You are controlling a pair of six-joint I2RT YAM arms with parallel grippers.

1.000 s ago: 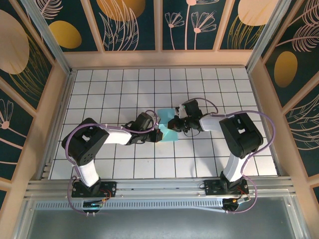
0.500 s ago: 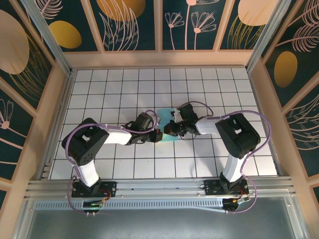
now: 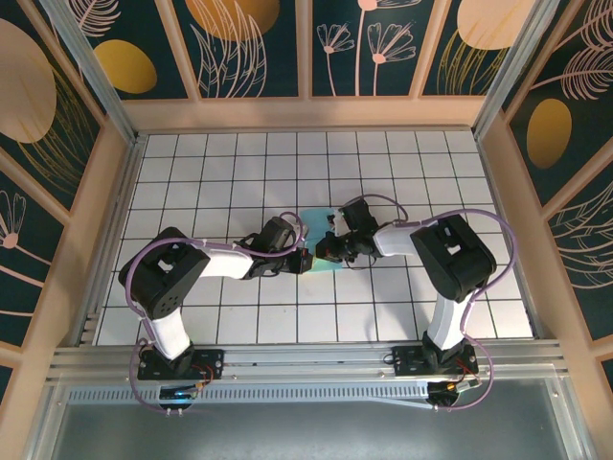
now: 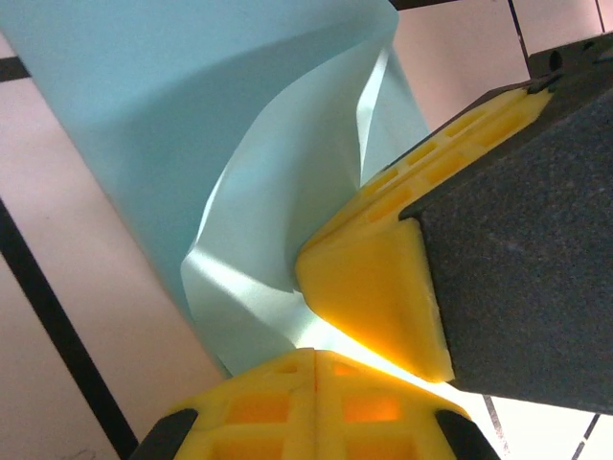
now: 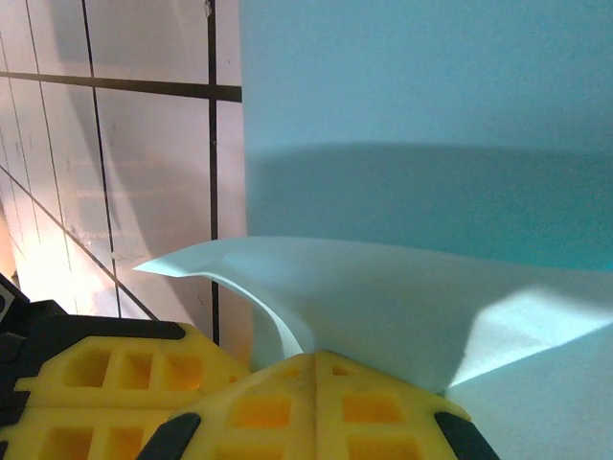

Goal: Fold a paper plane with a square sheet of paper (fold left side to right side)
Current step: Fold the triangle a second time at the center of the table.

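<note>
The light-blue square sheet of paper lies mid-table, partly covered by both grippers. My left gripper is shut, its yellow tips resting at the paper's edge, with nothing between them. My right gripper is shut too, tip to tip with the left one. A raised, curled flap of the paper leans against the right gripper's tips, over the flat layer. In the left wrist view the right gripper's yellow finger presses on the creased paper.
White grid tiles cover the table. Wooden walls fence it on three sides, and a metal rail runs along the near edge. Both arms reach inward across the table's middle.
Over the last second my right gripper slid a little over the paper toward the near edge, beside the left gripper, hiding part of the sheet. The left arm has stayed put.
</note>
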